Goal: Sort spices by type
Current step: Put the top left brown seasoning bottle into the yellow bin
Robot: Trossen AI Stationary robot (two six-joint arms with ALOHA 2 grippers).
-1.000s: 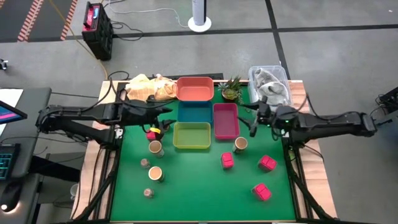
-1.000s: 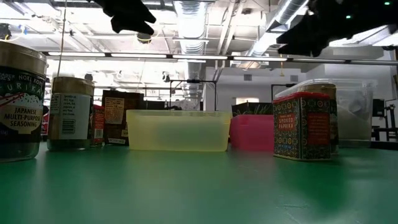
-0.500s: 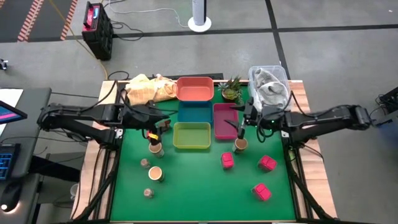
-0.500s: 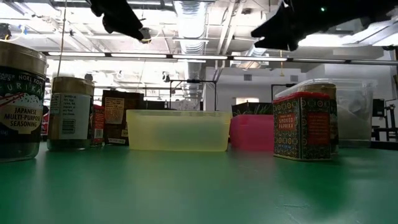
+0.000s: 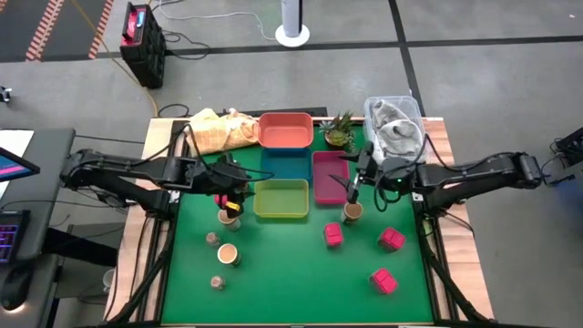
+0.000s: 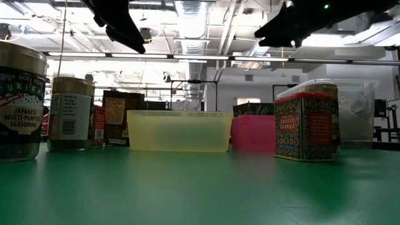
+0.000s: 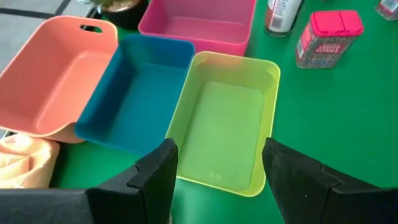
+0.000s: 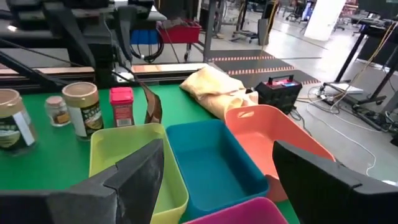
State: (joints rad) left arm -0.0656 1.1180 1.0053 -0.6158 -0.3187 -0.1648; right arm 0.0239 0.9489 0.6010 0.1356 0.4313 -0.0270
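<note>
In the high view my left gripper [image 5: 233,189] hangs open over the table's left part, just above a pink-topped container and next to a cream-topped jar [image 5: 228,217]. My right gripper [image 5: 356,182] is open above the magenta tray's right edge, just beyond another cream-topped jar [image 5: 352,211]. Three pink packets [image 5: 333,235] [image 5: 392,240] [image 5: 383,281] stand on the green mat at the right. A second cream-topped jar [image 5: 228,254] and two tiny brownish jars [image 5: 212,239] [image 5: 218,281] stand at the left. A dark brown piece [image 8: 152,107] stands beside the yellow-green tray [image 7: 224,127].
Four trays sit in the middle: orange [image 5: 285,129], blue [image 5: 285,164], magenta [image 5: 330,176] and yellow-green [image 5: 281,198]. A small potted plant [image 5: 339,130], a clear bin [image 5: 394,123] and a yellowish cloth [image 5: 219,128] line the far edge. Open green mat lies toward the near edge.
My right gripper has swung toward the table's left, from beside the clear bin to the magenta tray's right edge, and is still moving. My left gripper has moved a little toward the near edge and down, toward the jars at the left. No object has moved.
</note>
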